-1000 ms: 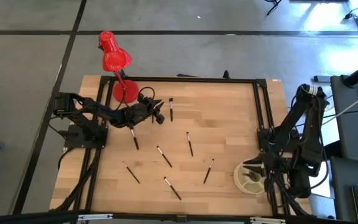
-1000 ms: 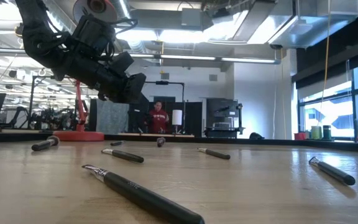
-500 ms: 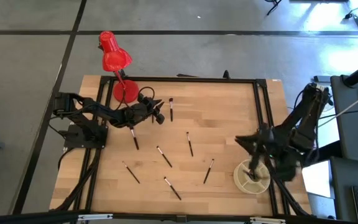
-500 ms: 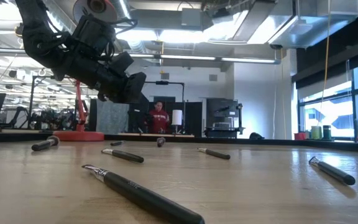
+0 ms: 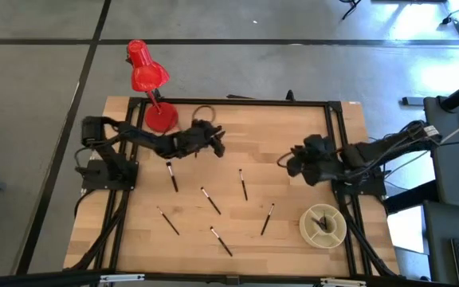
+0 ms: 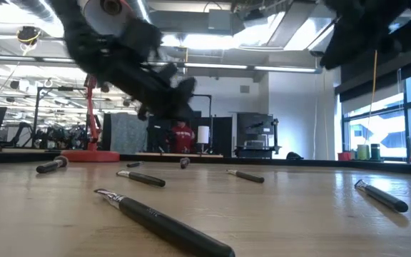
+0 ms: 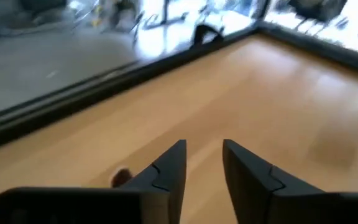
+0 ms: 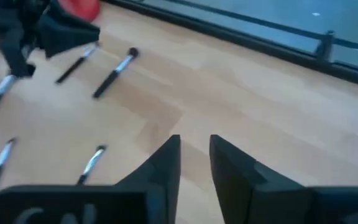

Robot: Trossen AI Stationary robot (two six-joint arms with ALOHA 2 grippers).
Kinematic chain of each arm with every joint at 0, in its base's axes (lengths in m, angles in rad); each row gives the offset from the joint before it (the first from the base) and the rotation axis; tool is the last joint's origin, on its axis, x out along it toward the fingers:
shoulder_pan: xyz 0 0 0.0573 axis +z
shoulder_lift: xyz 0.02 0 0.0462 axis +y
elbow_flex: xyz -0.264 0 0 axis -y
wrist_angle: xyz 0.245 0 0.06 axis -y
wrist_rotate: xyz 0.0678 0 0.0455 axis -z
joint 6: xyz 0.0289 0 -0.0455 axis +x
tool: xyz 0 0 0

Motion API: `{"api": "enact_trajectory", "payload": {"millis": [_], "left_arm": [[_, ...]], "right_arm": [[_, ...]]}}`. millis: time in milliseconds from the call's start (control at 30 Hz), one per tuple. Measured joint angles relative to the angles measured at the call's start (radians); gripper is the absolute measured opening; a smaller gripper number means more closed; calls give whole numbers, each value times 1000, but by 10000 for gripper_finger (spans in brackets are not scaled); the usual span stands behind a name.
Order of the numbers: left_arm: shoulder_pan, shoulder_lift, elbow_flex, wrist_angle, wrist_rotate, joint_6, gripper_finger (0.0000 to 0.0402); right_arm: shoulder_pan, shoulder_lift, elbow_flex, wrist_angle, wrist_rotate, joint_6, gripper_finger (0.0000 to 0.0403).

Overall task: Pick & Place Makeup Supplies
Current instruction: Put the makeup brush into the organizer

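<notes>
Several thin dark makeup brushes lie flat on the wooden table, among them one at the left (image 5: 170, 175), one in the middle (image 5: 243, 184) and one near the front edge (image 5: 221, 241). In the low view the nearest brush (image 6: 163, 225) lies in front. A round cream cup (image 5: 323, 225) at the right front holds a few brushes. My left gripper (image 5: 216, 142) hovers open above the far middle of the table. Its own wrist view (image 7: 204, 168) shows bare wood between the fingers and a small dark brown tip (image 7: 120, 177) beside one finger. My right gripper (image 5: 287, 162) hovers open and empty right of the middle (image 8: 194, 158).
A red desk lamp (image 5: 151, 88) stands at the far left corner. A black frame rail (image 5: 337, 143) runs along the table's edges. Bare wood lies between the two grippers. A person (image 6: 183, 135) stands in the room far behind the table.
My right gripper has left its place above the cream cup and swung toward the far edge and the table's middle. My left gripper has reached a little toward the right edge and now covers the brush that lay at the far middle.
</notes>
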Motion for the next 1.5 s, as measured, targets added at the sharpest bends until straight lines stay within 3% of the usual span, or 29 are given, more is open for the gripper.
{"api": "enact_trajectory", "payload": {"millis": [167,267,467,633,900,1100,1400,1500], "left_arm": [[34,122,210,-388,-126,-147,150],[74,161,312,-569,-116,-197,171],[170,210,430,-631,103,-201,190],[263,253,483,-733,283,-321,188],[292,261,487,-813,361,-347,175],[267,261,487,-841,325,-292,145],[257,261,487,-840,256,-244,17],[257,261,487,-829,223,-238,6]], "right_arm": [[-61,2,-76,23,1,5,129],[-76,2,-109,4,3,-2,150],[-98,-2,-106,-70,-37,-24,178],[-98,-3,-106,-77,-57,-27,184],[-97,-3,-106,-81,-71,-48,185],[-97,-3,-106,-81,-71,-53,185],[-97,-3,-106,-81,-71,-53,185],[-97,-3,-106,-81,-71,-53,185]]}}
